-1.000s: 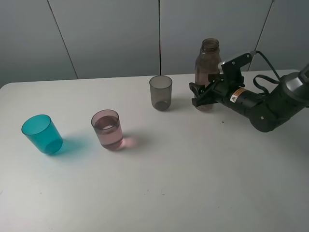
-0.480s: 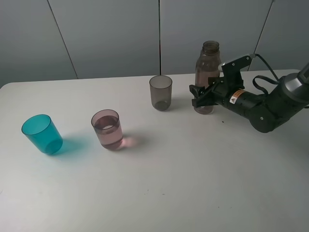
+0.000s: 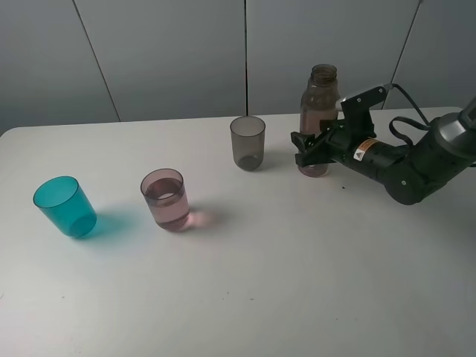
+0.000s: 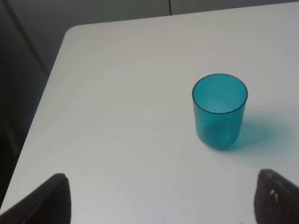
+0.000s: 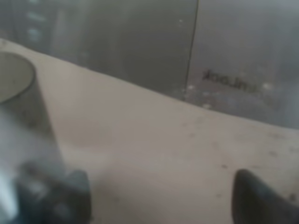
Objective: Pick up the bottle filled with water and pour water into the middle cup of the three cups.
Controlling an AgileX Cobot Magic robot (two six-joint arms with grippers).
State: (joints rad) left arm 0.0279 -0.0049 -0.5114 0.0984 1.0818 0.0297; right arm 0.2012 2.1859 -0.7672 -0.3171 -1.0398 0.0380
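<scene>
The bottle (image 3: 320, 100) stands upright on the table at the back right, uncapped, with water inside. My right gripper (image 3: 306, 152) has a finger on each side of the bottle's lower body; whether they still press on it does not show. In the right wrist view the bottle (image 5: 149, 116) blurs the whole picture and the fingertips (image 5: 56, 193) sit wide apart. The three cups stand in a slanted row: teal cup (image 3: 65, 207), middle cup (image 3: 165, 198), pale pink with water in it, and grey cup (image 3: 248, 142). My left gripper (image 4: 163, 200) is open, near the teal cup (image 4: 219, 111).
The white table (image 3: 297, 282) ends at a rounded left corner (image 4: 70, 35). A grey panelled wall (image 3: 171, 52) runs close behind the bottle. The right arm (image 3: 409, 167) and its cable lie low over the table's right side.
The bottle has come down a little and stands upright. The right gripper moved with it. The cups have not moved.
</scene>
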